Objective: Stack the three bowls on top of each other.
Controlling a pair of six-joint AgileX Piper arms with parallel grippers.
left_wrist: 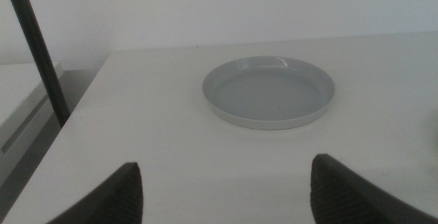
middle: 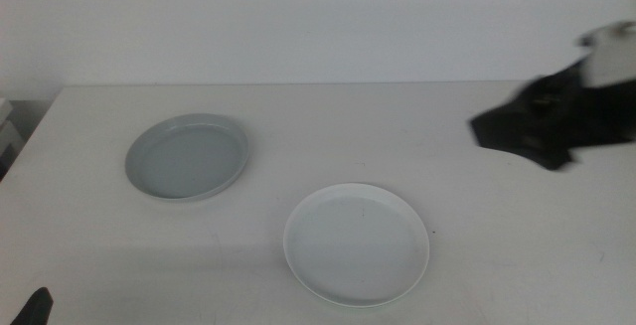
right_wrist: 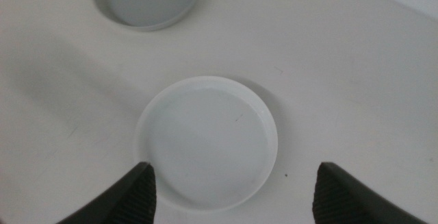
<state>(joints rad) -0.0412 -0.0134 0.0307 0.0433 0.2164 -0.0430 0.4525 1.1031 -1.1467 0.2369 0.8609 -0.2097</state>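
Observation:
A grey-blue bowl (middle: 186, 156) sits on the white table at the left, and it also shows in the left wrist view (left_wrist: 269, 90) and the right wrist view (right_wrist: 145, 1). A white bowl (middle: 356, 243) sits apart from it near the front middle, seen again in the right wrist view (right_wrist: 209, 142). No pale mint green bowl is in view. My right gripper (middle: 517, 141) hangs blurred above the table's right side, open and empty (right_wrist: 233, 196), with the white bowl below its jaws. My left gripper (middle: 38, 308) waits at the front left corner, open and empty (left_wrist: 226, 196).
A dark pole (left_wrist: 37, 53) stands beside the table's left edge. Some pale equipment (middle: 8, 126) sits just off the table's far left. A white wall runs behind the table.

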